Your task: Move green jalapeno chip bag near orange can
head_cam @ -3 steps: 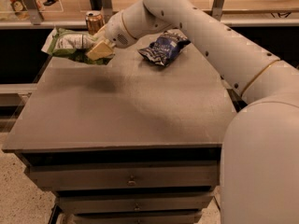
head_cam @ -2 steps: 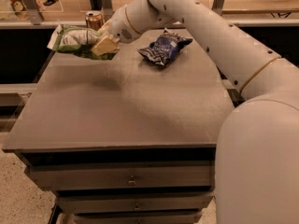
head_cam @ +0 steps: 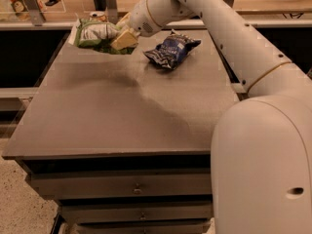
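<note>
Grey surface (head_cam: 122, 126) fills most of what lies before me, with the dark blue chip bag (head_cam: 171, 50) resting toward its far right. Most of the job looks done: the green jalapeno chip bag (head_cam: 93, 35) hangs lifted over the far left corner, just in front of the orange can (head_cam: 99, 15), whose top peeks out behind it. Setting it down and letting go is what's left. My fingers (head_cam: 124, 39) are clamped on the bag's right end

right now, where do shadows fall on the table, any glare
Camera view: dim, warm light, no glare on the table; a soft shadow falls just in front of the green jalapeno chip bag, gripped by the pincer at the far left.
</note>
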